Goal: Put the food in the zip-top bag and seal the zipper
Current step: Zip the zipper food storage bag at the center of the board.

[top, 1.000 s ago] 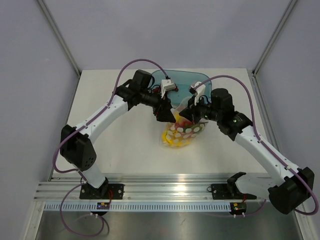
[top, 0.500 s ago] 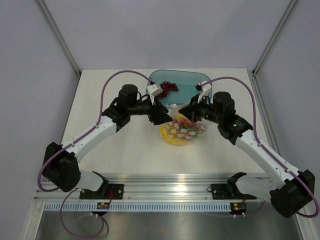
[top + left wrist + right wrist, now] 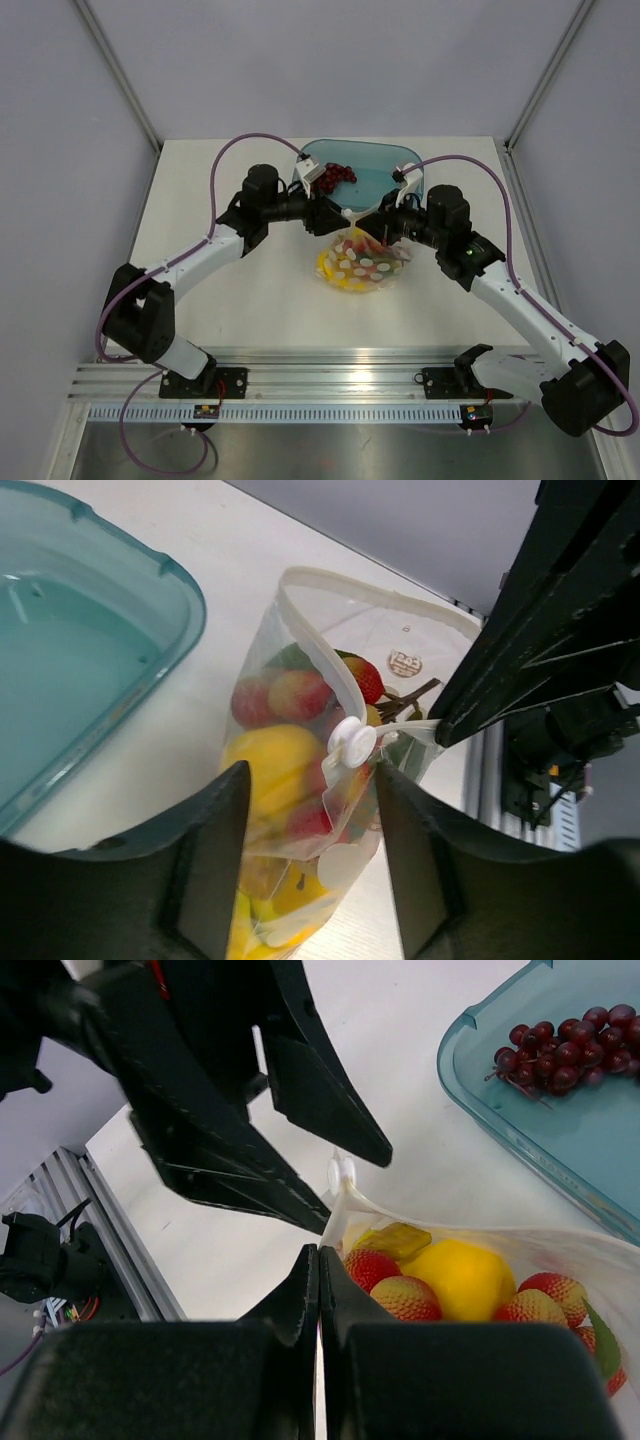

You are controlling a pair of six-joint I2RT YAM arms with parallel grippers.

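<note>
The zip-top bag [image 3: 360,264] is clear with white dots and hangs just above the table, its mouth open at the top. The food [image 3: 465,1278] fills it: a lemon, strawberries [image 3: 372,1265] and yellow fruit [image 3: 268,765]. My right gripper [image 3: 320,1250] is shut on the bag's mouth edge at one end of the zipper [image 3: 318,655]. My left gripper [image 3: 312,776] is open and is at the same end of the bag, with the white slider tab [image 3: 352,742] just beyond its fingers [image 3: 215,860]. In the top view both grippers, left [image 3: 335,218] and right [image 3: 378,226], meet over the bag.
The teal tray [image 3: 385,165] stands behind the bag and holds a bunch of dark red grapes [image 3: 336,173]. Its near rim [image 3: 150,695] lies close to the left gripper. The aluminium rail [image 3: 330,385] runs along the near table edge.
My left arm has swung its elbow outward and its wrist off the tray, uncovering the grapes. Its jaws have narrowed around the bag's end. The right gripper has kept its hold.
</note>
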